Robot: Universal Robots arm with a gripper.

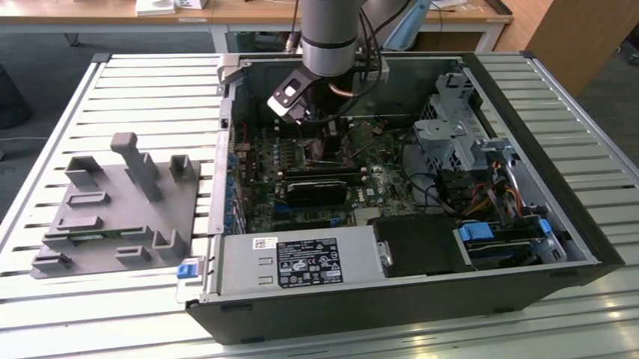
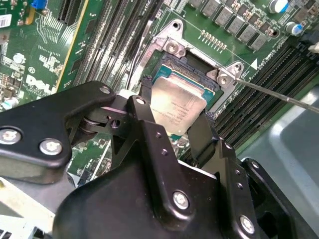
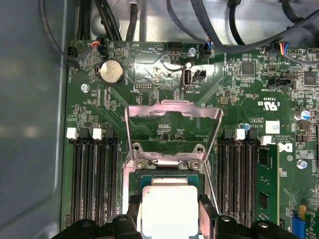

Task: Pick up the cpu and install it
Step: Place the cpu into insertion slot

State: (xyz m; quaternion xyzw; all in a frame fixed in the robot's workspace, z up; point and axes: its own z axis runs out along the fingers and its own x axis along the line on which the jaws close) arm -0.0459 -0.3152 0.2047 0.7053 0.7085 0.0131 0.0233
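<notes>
Cpu (image 2: 177, 107) first: it is a flat square chip with its silvery side facing up, and it sits between the two black fingers (image 2: 144, 117) of the claw (image 2: 174, 113). The claw is clamped on it, one finger on each of two opposite sides. The cpu is right over the open socket (image 2: 197, 64) on the green board (image 2: 45, 59). I cannot tell if it rests in the socket or hangs just above it. It is square, so no side is longer. It lies flat, level with the board.

The first wrist view shows the cpu (image 3: 169, 211) from straight above, with the claw (image 3: 169, 214) around it. It also shows the metal flap (image 3: 172, 110) of the socket standing open on the far side of the chip. Black slots (image 3: 92, 174) run along both sides of the socket, a green memory stick (image 3: 266, 184) stands in one of them, and a round battery (image 3: 110, 70) is farther off.

The second wrist view shows a thin metal lever (image 2: 279, 94) sticking out beside the socket.

The exterior view shows the big things. The arm (image 1: 330, 37) reaches down into the open computer case (image 1: 399, 307). The case lies on a slatted tabletop (image 1: 150, 82). A grey tray (image 1: 120, 217) sits on the exterior view's left of the case, apart from it.
</notes>
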